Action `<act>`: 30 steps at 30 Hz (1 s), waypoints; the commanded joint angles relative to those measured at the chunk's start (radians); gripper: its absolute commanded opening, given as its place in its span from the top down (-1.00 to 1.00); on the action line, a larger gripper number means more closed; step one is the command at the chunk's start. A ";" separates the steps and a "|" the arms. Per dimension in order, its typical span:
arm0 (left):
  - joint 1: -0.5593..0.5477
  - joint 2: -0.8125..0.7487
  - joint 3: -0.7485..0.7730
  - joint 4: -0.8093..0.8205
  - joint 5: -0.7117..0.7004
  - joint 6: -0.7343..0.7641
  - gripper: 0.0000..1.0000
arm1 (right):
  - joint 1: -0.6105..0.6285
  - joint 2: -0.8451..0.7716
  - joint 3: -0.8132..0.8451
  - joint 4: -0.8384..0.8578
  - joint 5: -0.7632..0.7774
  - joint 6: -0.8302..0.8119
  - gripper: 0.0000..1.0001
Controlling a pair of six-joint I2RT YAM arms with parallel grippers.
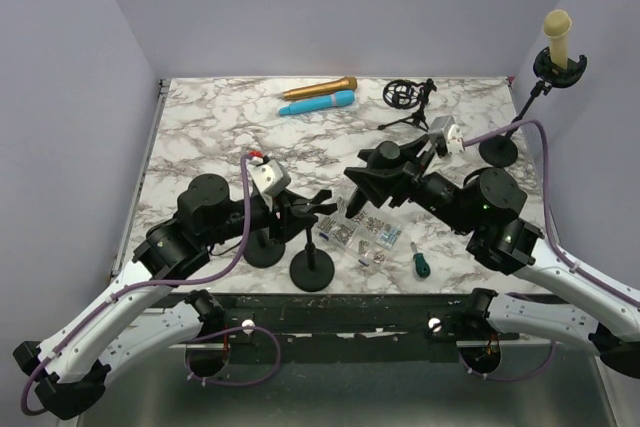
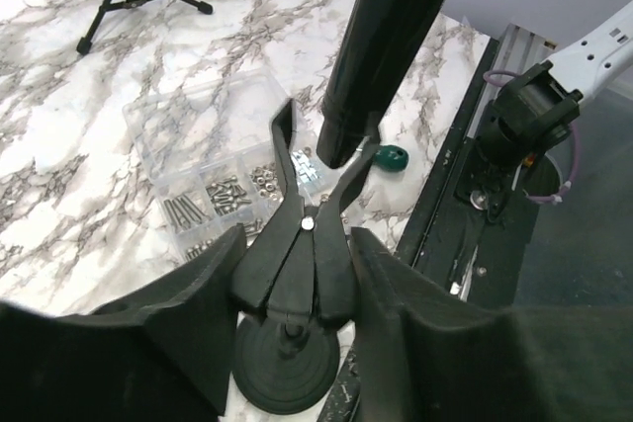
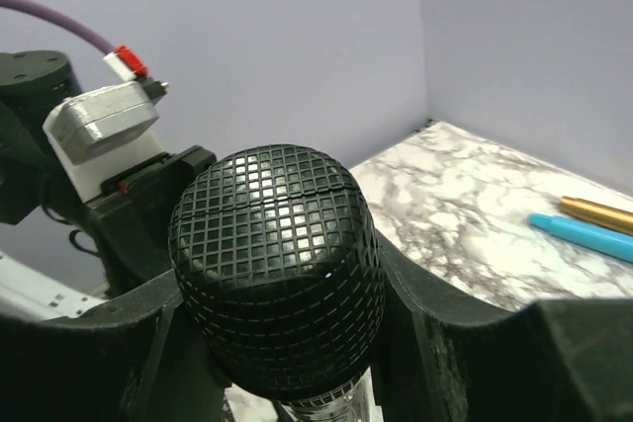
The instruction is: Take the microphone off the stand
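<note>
In the left wrist view, the left gripper (image 2: 297,266) is partly open around the black forked clip (image 2: 302,234) at the top of the stand (image 2: 282,358), with one finger on each side of the clip. The stand's round base sits directly below the fingers. The black microphone (image 2: 386,46) rises at a slant from just beyond the clip's prongs, up and away from the gripper. Its lower end is out of the fork. Beyond the fingertips lies a clear parts box (image 2: 213,170) of screws, and a green-handled screwdriver (image 2: 393,157) lies just past the clip on the right. In the right wrist view, the right gripper (image 3: 282,298) is partly closed around the microphone's mesh head. Both fingers (image 3: 420,323) are snug against the grille, so it grips the head. The left arm's wrist camera (image 3: 104,130) is close by, up and to the left of the head. A gold microphone (image 3: 598,212) and a blue microphone (image 3: 584,236) lie on the marble table (image 3: 465,195), far off to the right. In the top view, the two grippers face each other with the microphone held only by the right one. A second round base (image 1: 263,250) stands beside the stand, under the left gripper. A cream microphone (image 1: 557,35) is held in another stand well behind the right gripper.
</note>
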 commanded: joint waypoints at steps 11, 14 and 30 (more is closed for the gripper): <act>0.001 -0.015 0.033 -0.090 0.001 -0.083 -0.97 | 0.004 -0.063 -0.052 -0.051 0.166 -0.055 0.90; 0.001 -0.011 0.061 -0.112 -0.005 -0.090 -0.97 | 0.004 -0.057 -0.058 -0.047 0.176 -0.055 0.91; 0.003 0.020 0.329 -0.254 -0.158 -0.025 -0.97 | 0.002 0.172 0.048 -0.067 0.730 0.091 0.99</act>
